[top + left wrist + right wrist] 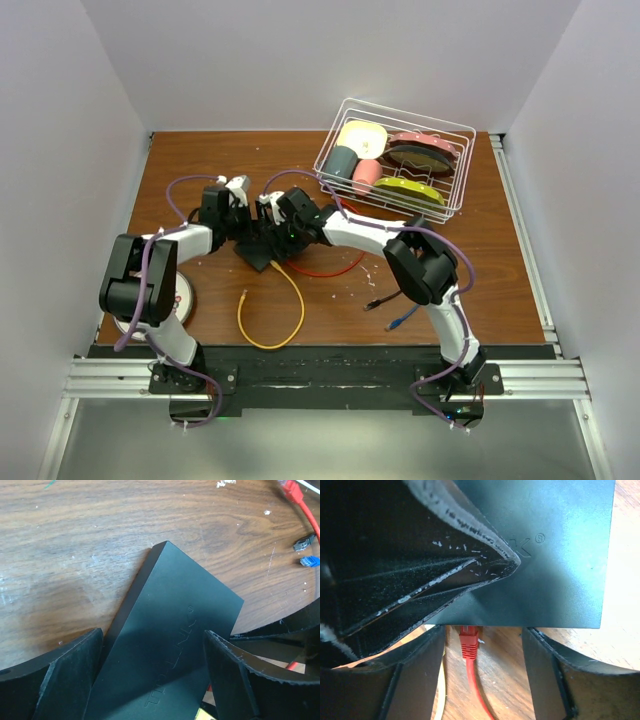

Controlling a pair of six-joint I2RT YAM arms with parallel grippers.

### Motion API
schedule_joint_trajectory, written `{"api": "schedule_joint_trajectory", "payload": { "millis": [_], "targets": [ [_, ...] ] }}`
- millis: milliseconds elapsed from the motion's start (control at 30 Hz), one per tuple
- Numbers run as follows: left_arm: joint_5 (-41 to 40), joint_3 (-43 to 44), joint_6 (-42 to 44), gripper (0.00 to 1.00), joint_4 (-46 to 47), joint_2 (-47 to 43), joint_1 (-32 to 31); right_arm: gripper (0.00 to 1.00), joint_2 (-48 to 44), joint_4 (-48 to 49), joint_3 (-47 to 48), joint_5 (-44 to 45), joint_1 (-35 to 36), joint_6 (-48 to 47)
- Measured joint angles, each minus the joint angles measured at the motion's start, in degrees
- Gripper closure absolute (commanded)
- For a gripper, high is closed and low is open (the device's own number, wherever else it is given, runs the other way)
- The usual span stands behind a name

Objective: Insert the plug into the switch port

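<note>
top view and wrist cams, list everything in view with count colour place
table: 1, brown wood, under everything
switch: 1, black, mid table
red cable: 1, red, plug at the switch's edge
yellow cable: 1, yellow, front of switch
black plug: 1, black, front right
blue plug: 1, blue, beside black plug
basket: 1, white wire, back right
dishes: several, mixed colours, in basket
disc: 1, pale, front left
left claw: 1, black, open over switch
right claw: 1, black, open around red cable
</note>
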Motion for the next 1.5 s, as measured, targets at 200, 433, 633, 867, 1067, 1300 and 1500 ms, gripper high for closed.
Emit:
{"api": "schedule_joint_trajectory", "payload": {
  "millis": [200, 433, 633, 867, 1067, 1300, 1500],
  "targets": [
    [-0.66, 1.4, -0.04, 0.1, -3.61, -0.57, 0.07, 0.15, -0.79, 2.62, -1.79, -1.9, -0.02, 0.7],
    [1.42, 2.34, -0.5, 0.09, -4.59, -3.93, -0.37, 0.02, -5.86, 7.1, -6.97, -0.66, 0.76, 1.42],
    [3.5, 2.29, -1.64, 0.1, -1.77, -11.5, -0.72, 0.01, -12.24, 7.96, -7.08, 2.69, 1.42, 1.22],
    [6.32, 1.03, -3.5, 0.15, 2.25, -14.69, -1.07, 0.02, -18.95, 9.57, -8.98, 6.84, 1.25, 0.37],
    [9.33, -2.71, -5.73, 0.17, 4.13, -14.69, -1.33, 0.04, -23.04, 9.57, -16.41, 10.25, -2.47, -0.72],
    [11.39, -3.89, -7.04, 0.2, 5.79, -14.67, -1.57, 0.08, -24.24, 8.52, -23.23, 15.32, -11.76, -0.59],
    [12.35, -4.09, -7.15, 0.2, 6.73, -14.67, -1.57, 0.29, -21.29, 9.38, -23.28, 17.31, -11.63, -0.31]
  ]
}}
